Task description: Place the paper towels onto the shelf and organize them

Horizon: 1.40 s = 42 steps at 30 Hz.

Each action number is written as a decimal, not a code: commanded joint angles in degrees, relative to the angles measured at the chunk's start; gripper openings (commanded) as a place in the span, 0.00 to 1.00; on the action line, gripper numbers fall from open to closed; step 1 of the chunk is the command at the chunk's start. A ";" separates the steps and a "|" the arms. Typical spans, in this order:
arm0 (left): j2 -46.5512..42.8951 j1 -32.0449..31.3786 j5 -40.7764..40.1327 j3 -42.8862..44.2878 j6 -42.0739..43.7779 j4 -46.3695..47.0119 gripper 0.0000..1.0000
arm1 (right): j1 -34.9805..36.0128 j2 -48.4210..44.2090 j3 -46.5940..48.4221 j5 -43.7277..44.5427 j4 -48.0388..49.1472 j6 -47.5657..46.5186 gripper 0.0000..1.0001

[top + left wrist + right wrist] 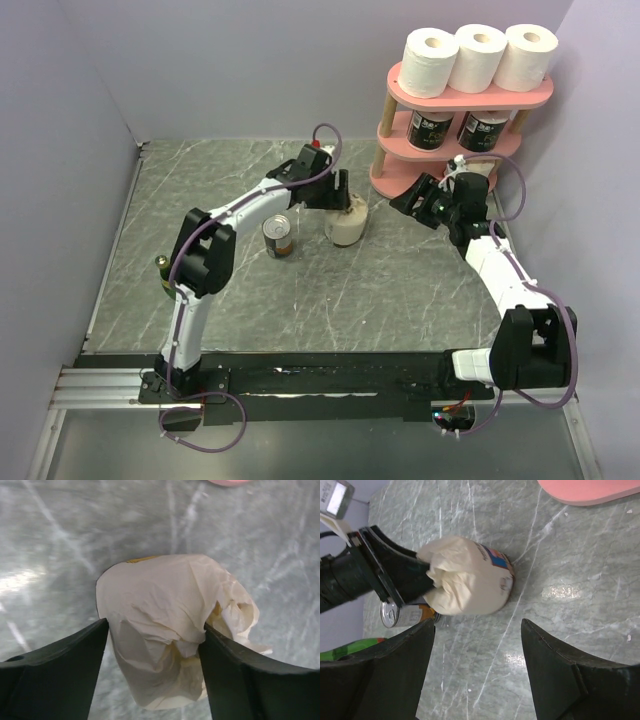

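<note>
Grey marbled worktop runs out to pale lilac walls, and the pink three-tier shelf stands in its far right corner. Three white rolls sit side by side on the shelf's top board. Two black-printed rolls stand on the board below. The shelf's lowest board is partly hidden behind the right arm, but I can see a cream roll on it.

One cream roll, its paper crumpled and loose at one end, is left on the worktop, off the shelf, near and to the left of the shelf's foot. The left pincer is open around it, one finger at each side. A metal can stands just beyond the roll, farther from the shelf.

The right pincer hangs between the roll and the shelf's foot, jaws wide and holding nothing.

By my reckoning most of the job is done: six rolls are shelved, and this last one has yet to be carried across, probably to the lowest board.
</note>
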 commanded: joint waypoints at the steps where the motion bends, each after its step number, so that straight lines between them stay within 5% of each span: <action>1: -2.09 -0.41 2.19 2.62 -2.31 2.93 0.85 | -0.22 -2.34 -0.11 1.68 -0.37 0.63 0.76; 8: -9.39 -0.23 1.40 -1.43 -1.61 4.87 0.99 | 1.00 1.78 4.72 1.59 -0.54 2.83 0.75; 19: -16.94 0.91 -0.35 -2.92 2.61 -0.40 0.99 | 5.48 16.02 19.40 2.65 -6.60 1.51 0.71; 24: -21.86 1.52 -9.13 -5.29 7.97 -3.83 0.99 | 9.35 22.52 25.99 6.42 -11.70 0.46 0.71; 33: -34.17 1.52 -19.86 -21.46 12.37 -0.58 0.96 | 16.65 28.33 27.84 19.07 -20.40 -2.70 0.71; 42: -43.22 1.26 -18.37 -27.79 11.23 2.75 0.96 | 19.81 29.92 31.97 24.80 -24.80 -5.69 0.71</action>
